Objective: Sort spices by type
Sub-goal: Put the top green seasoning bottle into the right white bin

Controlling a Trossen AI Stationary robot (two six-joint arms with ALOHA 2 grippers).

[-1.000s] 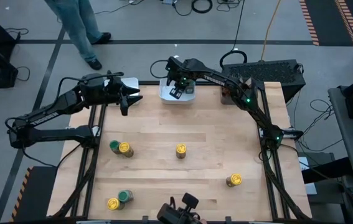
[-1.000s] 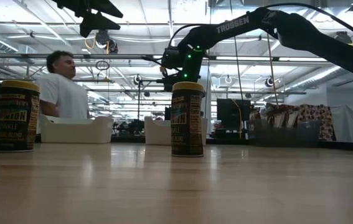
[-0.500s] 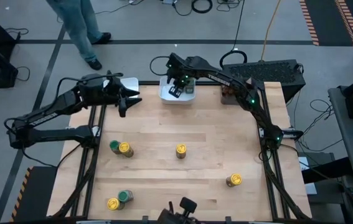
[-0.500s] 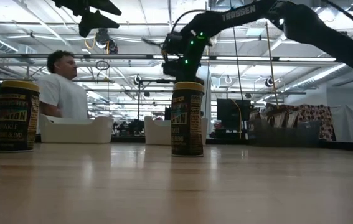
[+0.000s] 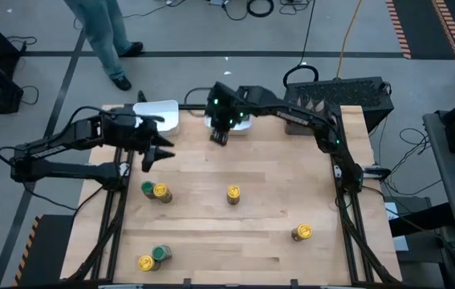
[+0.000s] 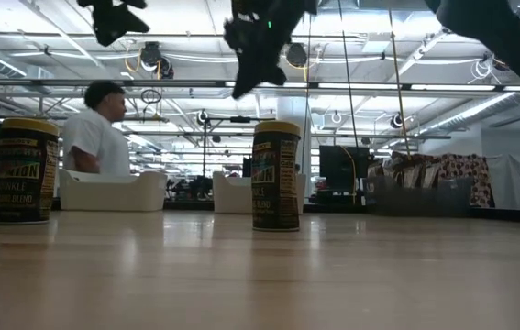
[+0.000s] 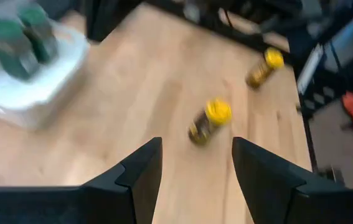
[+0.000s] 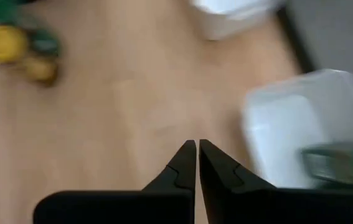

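Across the wooden table we still have six jars standing loose, while two white trays sit at the far edge: the left tray, which is empty, and the middle tray, just beside our right gripper, where the left wrist view shows green-lidded jars already gathered. Our left arm reaches in from the left with the left gripper above the boards, fingers clearly apart and holding nothing; it hangs nearest the pair on the left side, a green-lid jar touching a yellow-lid jar. Our right gripper hovers at the near edge of the middle tray with its fingers pressed together and empty. The other loose spices are a lone yellow-lid jar mid-table, another yellow one near the right side, and a yellow and green pair at the near left. We judge the step in hand to be picking the next jar, and that the touching pairs call for care: we should descend straight over one lid, turn the fingers so they slide into free space rather than against the neighbour, and grip the body low enough that the jar stays upright.
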